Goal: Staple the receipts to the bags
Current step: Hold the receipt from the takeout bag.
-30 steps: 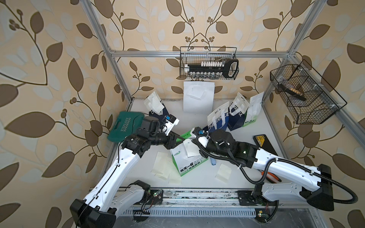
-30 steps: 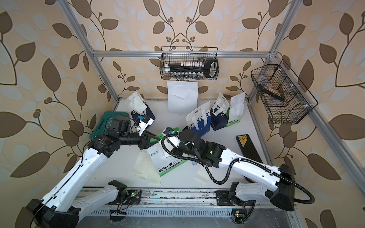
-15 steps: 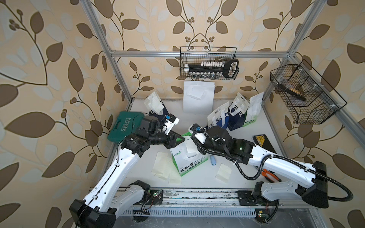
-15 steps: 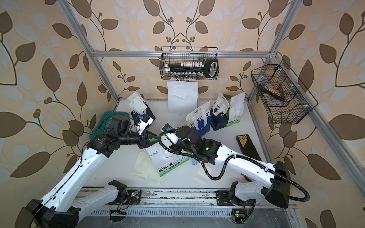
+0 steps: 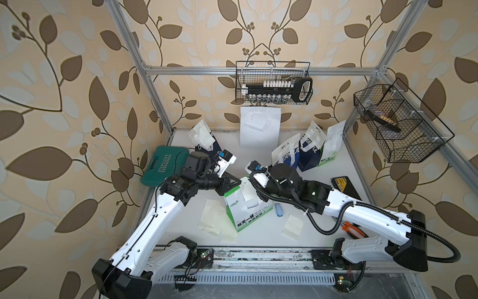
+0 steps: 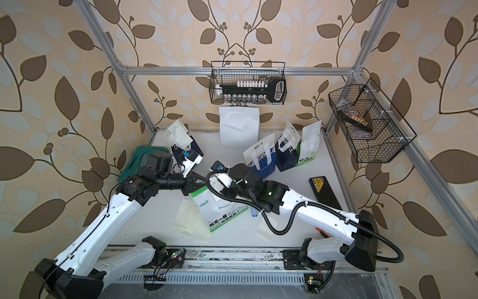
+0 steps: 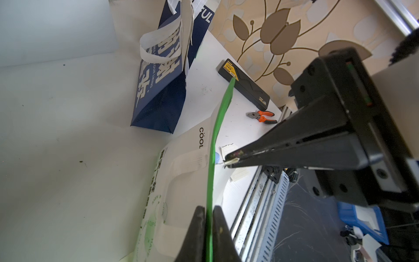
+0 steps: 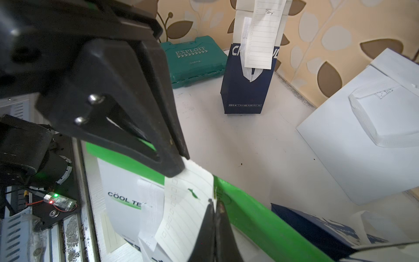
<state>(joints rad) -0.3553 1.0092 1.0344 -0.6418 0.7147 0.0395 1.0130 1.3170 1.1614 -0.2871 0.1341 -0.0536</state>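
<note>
Spanning the enclosure floor, a white desk (image 5: 261,234) is seen in both top views. A plain white bag (image 5: 260,129) is leaned on the back wall at mid back edge. Three bags (image 5: 307,152) are stood together near the back-right corner. A navy bag (image 8: 244,90) is stood near the back-left corner, with a second receipt (image 8: 260,40) hung from its top. A green-and-white bag (image 5: 248,220) is stood upright around desk centre, toward the front edge.

Its green top edge is pinched between the closed fingers of the left end effector (image 7: 209,209). The right end effector (image 8: 214,202) is closed on a lined receipt (image 8: 181,215), which is laid over the bag's face at that top edge. Whether the bag edge is also caught there cannot be told.

Loose receipts (image 5: 212,218) are spread beside the upright bag on the left-edge side, near the front edge. One more slip (image 5: 292,225) is laid on the opposite side. A light-blue stapler (image 5: 278,209) is seen just beside the upright bag, toward the right edge, untouched.
</note>
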